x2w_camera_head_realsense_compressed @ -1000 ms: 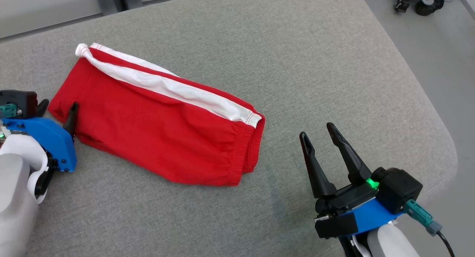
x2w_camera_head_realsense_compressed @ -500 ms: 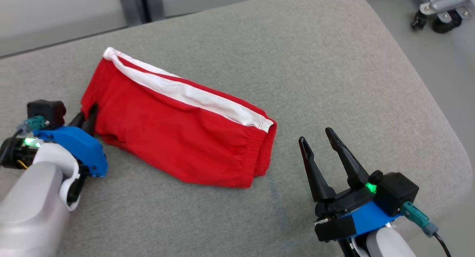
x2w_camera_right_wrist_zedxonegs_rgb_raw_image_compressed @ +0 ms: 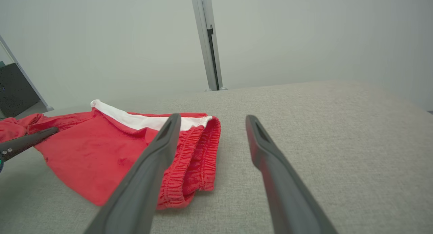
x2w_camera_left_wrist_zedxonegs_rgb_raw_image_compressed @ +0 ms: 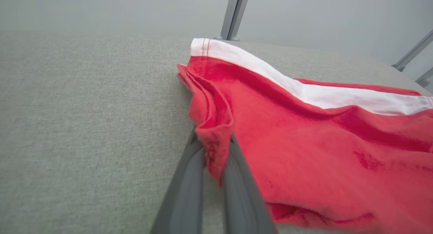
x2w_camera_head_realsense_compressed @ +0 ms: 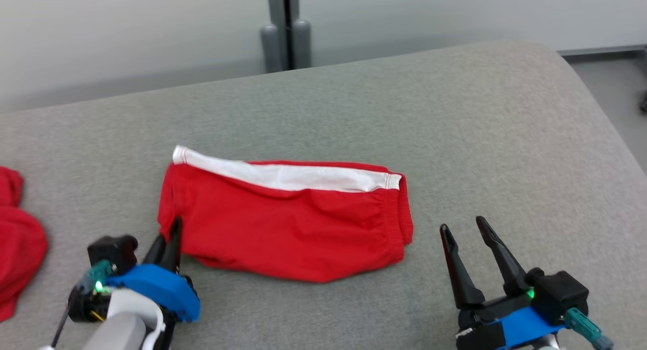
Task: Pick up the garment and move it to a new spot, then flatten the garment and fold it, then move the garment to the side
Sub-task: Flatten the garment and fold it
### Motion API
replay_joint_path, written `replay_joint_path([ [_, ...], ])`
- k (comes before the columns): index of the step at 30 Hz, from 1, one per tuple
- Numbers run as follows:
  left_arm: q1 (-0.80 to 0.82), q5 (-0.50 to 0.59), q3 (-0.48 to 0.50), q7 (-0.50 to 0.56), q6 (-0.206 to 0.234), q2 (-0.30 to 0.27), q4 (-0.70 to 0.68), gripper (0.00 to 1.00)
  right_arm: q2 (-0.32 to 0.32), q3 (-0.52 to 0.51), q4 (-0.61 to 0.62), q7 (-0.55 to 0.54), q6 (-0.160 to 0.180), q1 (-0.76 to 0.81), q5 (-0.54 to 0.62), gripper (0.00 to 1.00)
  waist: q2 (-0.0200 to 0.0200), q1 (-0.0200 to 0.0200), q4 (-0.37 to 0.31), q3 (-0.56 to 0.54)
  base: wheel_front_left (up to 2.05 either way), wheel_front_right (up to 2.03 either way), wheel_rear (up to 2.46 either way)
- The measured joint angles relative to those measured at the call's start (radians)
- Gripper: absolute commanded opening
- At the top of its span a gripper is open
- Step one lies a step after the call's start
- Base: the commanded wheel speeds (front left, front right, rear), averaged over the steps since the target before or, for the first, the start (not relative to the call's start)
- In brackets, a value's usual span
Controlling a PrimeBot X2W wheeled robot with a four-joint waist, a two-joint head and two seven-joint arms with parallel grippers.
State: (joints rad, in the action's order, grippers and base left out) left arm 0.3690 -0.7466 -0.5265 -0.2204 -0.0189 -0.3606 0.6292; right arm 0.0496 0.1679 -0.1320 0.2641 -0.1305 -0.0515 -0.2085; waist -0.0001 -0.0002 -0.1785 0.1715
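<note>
Head view: left of garment, red cloth half off-frame.

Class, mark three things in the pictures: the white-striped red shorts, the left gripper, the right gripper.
red shorts (x2w_camera_head_realsense_compressed: 283,228): head view, middle of the red panel.
left gripper (x2w_camera_head_realsense_compressed: 169,229): head view, between fingertips shut on the shorts' corner.
right gripper (x2w_camera_head_realsense_compressed: 462,223): head view, between its open fingertips.

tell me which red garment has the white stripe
The middle red shorts, a corner pinched in the left gripper; the other red garment at the head view's left edge shows no white.
</note>
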Motion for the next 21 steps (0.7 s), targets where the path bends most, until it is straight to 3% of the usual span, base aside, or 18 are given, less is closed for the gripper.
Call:
replay_joint_path([
  [12, -0.217, -0.036, -0.008, 0.015, 0.086, 0.019, -0.158, 0.0, 0.001, -0.052, -0.019, 0.0, 0.0, 0.047, 0.022, 1.0, 0.0, 0.0001, 0.104, -0.038, 0.0, 0.0, 0.0],
  [13, -0.223, -0.035, -0.008, 0.014, 0.093, 0.018, -0.163, 0.24, 0.002, -0.053, -0.022, 0.0, 0.0, 0.047, 0.022, 1.0, 0.0, 0.0001, 0.107, -0.042, 0.0, 0.0, 0.0],
  [14, -0.228, -0.031, -0.009, 0.01, 0.103, 0.016, -0.167, 1.0, 0.002, -0.052, -0.026, 0.0, 0.0, 0.047, 0.022, 1.0, -0.0001, 0.0001, 0.11, -0.045, 0.0, 0.0, 0.0],
  [21, -0.239, 0.03, 0.031, -0.035, 0.15, 0.002, -0.214, 1.0, 0.007, -0.058, -0.047, 0.0, 0.0, 0.046, 0.021, 1.0, 0.0, 0.0001, 0.126, -0.076, 0.0, 0.0, 0.0],
])
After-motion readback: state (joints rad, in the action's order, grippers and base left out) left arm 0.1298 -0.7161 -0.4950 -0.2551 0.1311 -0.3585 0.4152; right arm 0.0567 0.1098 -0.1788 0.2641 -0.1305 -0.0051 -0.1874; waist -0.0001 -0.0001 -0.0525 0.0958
